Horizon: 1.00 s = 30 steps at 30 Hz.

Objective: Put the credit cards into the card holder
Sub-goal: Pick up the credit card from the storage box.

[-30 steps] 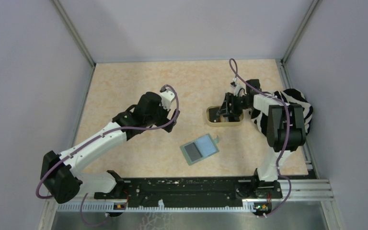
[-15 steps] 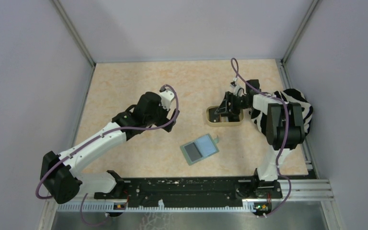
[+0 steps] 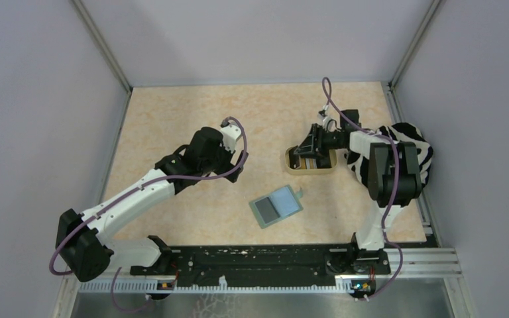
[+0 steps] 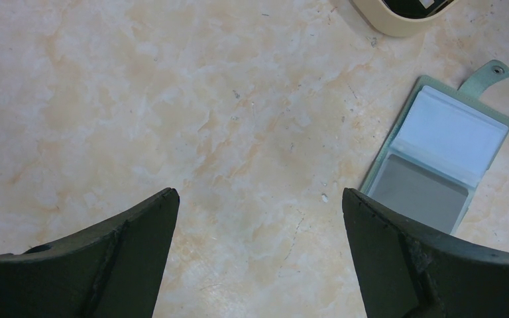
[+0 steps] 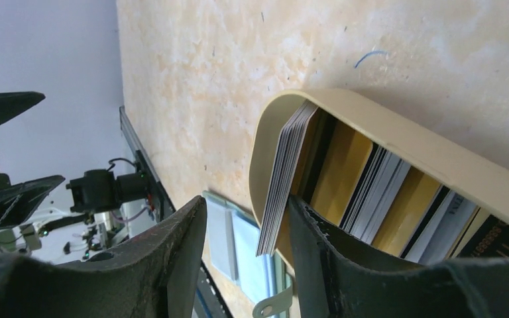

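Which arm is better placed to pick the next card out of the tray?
Right. The right hand straddles upended cards in the tray; the left hand hovers open over bare table, beside the card holder.

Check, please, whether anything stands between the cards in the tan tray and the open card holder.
Nothing visible does. Only bare table separates the tray from the card holder, which lies open nearer the arms. The right gripper straddles an upright stack of credit cards in the tray; the left gripper hovers off to the side.
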### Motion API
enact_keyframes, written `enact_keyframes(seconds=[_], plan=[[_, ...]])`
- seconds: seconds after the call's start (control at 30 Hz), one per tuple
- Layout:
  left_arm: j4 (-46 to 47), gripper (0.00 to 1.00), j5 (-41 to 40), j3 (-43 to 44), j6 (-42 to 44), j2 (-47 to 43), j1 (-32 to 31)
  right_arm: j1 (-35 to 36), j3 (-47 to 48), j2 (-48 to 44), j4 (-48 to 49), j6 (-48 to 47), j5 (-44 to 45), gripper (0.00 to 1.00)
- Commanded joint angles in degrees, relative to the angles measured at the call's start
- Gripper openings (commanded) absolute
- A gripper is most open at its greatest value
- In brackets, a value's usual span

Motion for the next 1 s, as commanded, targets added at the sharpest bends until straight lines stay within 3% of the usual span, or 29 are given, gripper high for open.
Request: enact_keyframes(seconds=[0.0,0.2,0.67,0.97], plan=[[-0.38,0.99,-0.18,-0.26,0.70,-0.91,0.23,0.35,-0.69,1.05,3.72,2.22,-2.95,0.48],[-0.29,0.99,-0.07,-0.26,0.70,-0.90,0.17,1.62,-0.77,2.12,4.43,2.96,-4.00,0.48],[-0.15,0.99,0.35,-0.26,0.52,-0.30,0.10,4.29,2.12,3.18,-2.15,-2.82,5.04,0.52],[-0.15,0.99,0.28,-0.37,0.62,-0.30,0.15,2.59,2.73,2.04,-2.46,-2.62,1.40,0.49]])
